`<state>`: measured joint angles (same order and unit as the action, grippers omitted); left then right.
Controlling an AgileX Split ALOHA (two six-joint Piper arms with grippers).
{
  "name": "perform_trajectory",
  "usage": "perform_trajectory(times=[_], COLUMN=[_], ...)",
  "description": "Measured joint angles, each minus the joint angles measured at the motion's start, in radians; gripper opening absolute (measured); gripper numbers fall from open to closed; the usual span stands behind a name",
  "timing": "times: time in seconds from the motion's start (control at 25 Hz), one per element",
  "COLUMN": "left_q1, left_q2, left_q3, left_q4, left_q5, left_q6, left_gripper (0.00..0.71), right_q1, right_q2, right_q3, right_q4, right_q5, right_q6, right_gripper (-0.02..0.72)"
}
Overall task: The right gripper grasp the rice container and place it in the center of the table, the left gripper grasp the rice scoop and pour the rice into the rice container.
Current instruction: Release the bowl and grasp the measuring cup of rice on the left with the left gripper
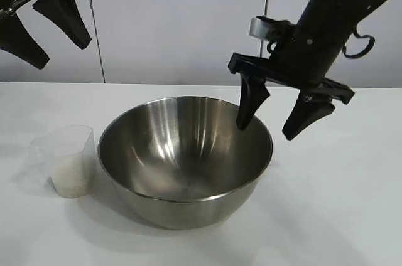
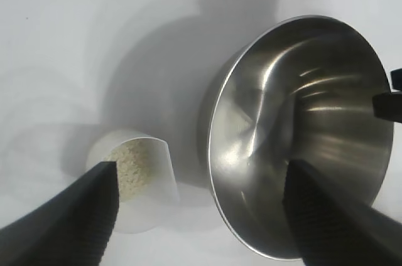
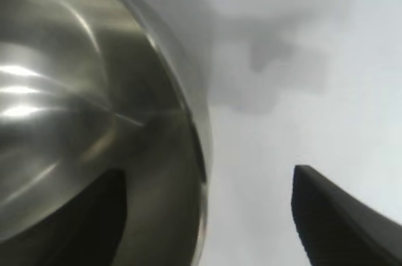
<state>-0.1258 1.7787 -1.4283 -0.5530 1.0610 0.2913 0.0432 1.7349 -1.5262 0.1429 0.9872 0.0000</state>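
At the far left of the exterior view, the left gripper (image 1: 43, 31) hung high above the counter (image 1: 352, 203), its two tapered fingers spread apart and holding nothing. In the left wrist view the left gripper (image 2: 201, 216) looked down between those spread fingers at the scoop and the bowl below, touching neither.

Below it, the rice scoop (image 1: 66, 159) stood upright on the counter, just beside the left side of the bowl. The rice (image 1: 72, 175) filled its lower part; from the left wrist view the rice scoop (image 2: 135, 181) showed the rice (image 2: 132, 165) as a pale grainy mass inside.

The rice container (image 1: 185, 159) sat on the counter near the middle, upright. No grains could be made out inside it. The left wrist view showed the rice container (image 2: 301, 134) close beside the scoop.

At the right, the right gripper (image 1: 276, 115) was poised over the bowl's right rim with its fingers spread, one finger inside the rim and the other outside, the rim between them. In the right wrist view the right gripper (image 3: 207, 216) straddled the wall of the rice container (image 3: 94, 103). Whether either finger touched the steel could not be told.
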Motion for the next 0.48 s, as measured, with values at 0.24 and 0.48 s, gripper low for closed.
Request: perform_trajectory(times=[0.24,0.48], left_q1=[0.0,0.0], left_q2=[0.0,0.0], left_q3=[0.0,0.0], left_q4=[0.0,0.0], left_q5=[-0.001,-0.001], left_q6=[0.0,0.0], left_gripper=[0.532,0.532], right_q1=[-0.309,-0.449], right_q2=[-0.193,-0.497], right_q3=[-0.004,-0.004], right_q4=[-0.112,-0.042], right_q5=[0.03,0.043], right_q6=[-0.111,-0.169], right_gripper=[0.481,0.473])
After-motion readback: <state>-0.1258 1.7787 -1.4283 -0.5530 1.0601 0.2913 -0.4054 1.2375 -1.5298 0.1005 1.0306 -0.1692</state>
